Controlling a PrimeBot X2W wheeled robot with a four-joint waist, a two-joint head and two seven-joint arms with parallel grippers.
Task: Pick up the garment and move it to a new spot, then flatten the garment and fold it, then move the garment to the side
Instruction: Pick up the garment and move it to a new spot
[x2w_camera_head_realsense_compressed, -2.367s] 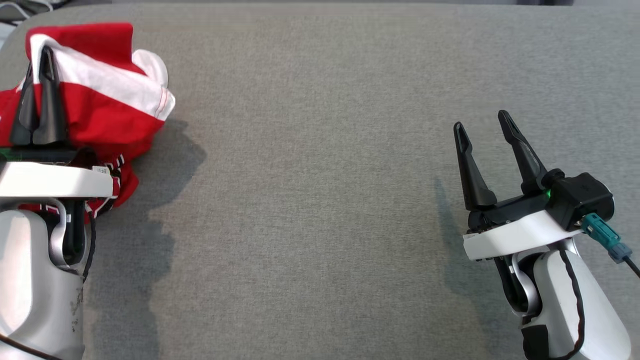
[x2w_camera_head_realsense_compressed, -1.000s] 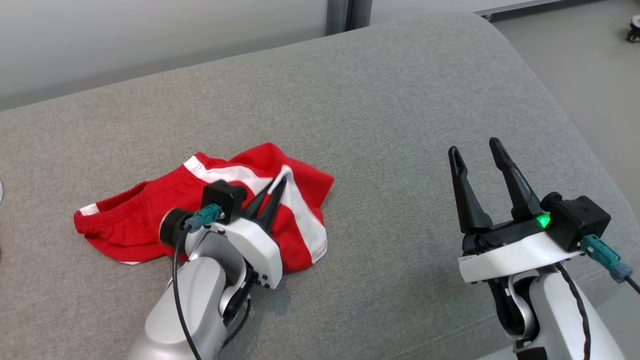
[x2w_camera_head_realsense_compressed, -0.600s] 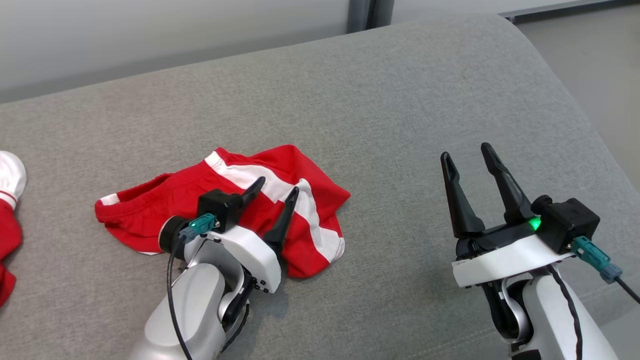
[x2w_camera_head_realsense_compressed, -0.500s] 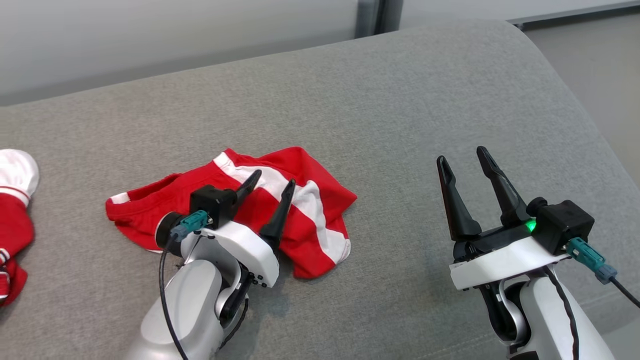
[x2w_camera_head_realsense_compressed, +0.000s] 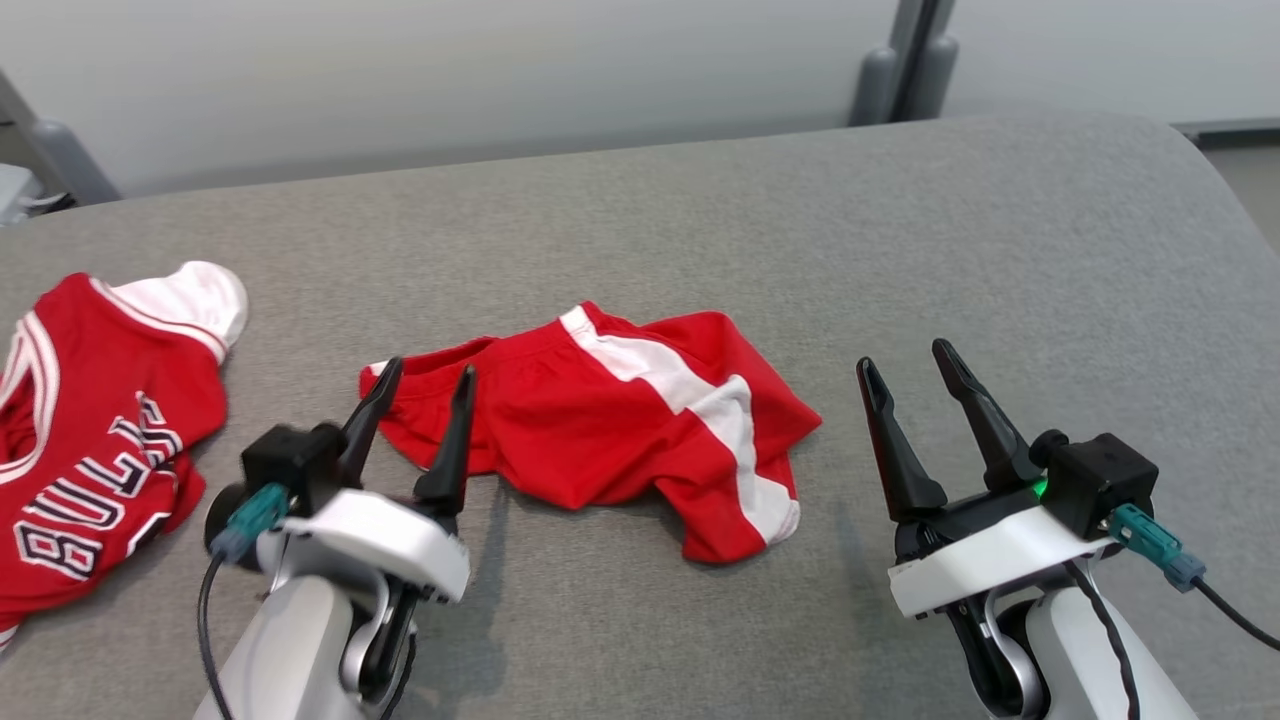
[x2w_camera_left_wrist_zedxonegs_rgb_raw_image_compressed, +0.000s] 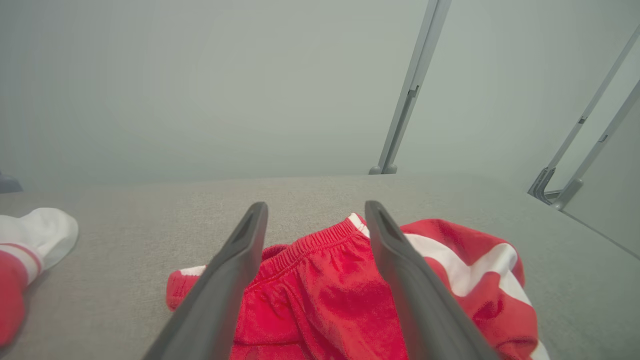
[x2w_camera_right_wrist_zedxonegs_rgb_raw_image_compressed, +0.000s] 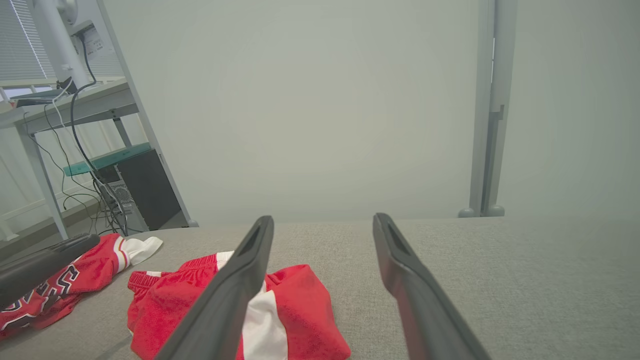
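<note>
The garment, red shorts (x2w_camera_head_realsense_compressed: 600, 430) with a white side stripe, lies crumpled in the middle of the grey padded surface (x2w_camera_head_realsense_compressed: 700, 220). My left gripper (x2w_camera_head_realsense_compressed: 428, 370) is open at the shorts' left waistband end, with nothing between its fingers. In the left wrist view the shorts (x2w_camera_left_wrist_zedxonegs_rgb_raw_image_compressed: 320, 285) lie just beyond and below the open left gripper (x2w_camera_left_wrist_zedxonegs_rgb_raw_image_compressed: 316, 207). My right gripper (x2w_camera_head_realsense_compressed: 903, 355) stands open and empty to the right of the shorts, apart from them. In the right wrist view the right gripper (x2w_camera_right_wrist_zedxonegs_rgb_raw_image_compressed: 323, 219) is open, with the shorts (x2w_camera_right_wrist_zedxonegs_rgb_raw_image_compressed: 165, 305) at lower left.
A red and white jersey (x2w_camera_head_realsense_compressed: 90, 440) with lettering lies flat at the surface's left end. The surface curves down at its right edge (x2w_camera_head_realsense_compressed: 1230, 210). A pale wall and a grey post (x2w_camera_head_realsense_compressed: 915, 60) stand behind. A desk with a computer (x2w_camera_right_wrist_zedxonegs_rgb_raw_image_compressed: 145, 190) stands far left.
My left gripper has opened, let go of the shorts and drawn back to their left end. The camera has turned, bringing the jersey into view. The right gripper stays open.
</note>
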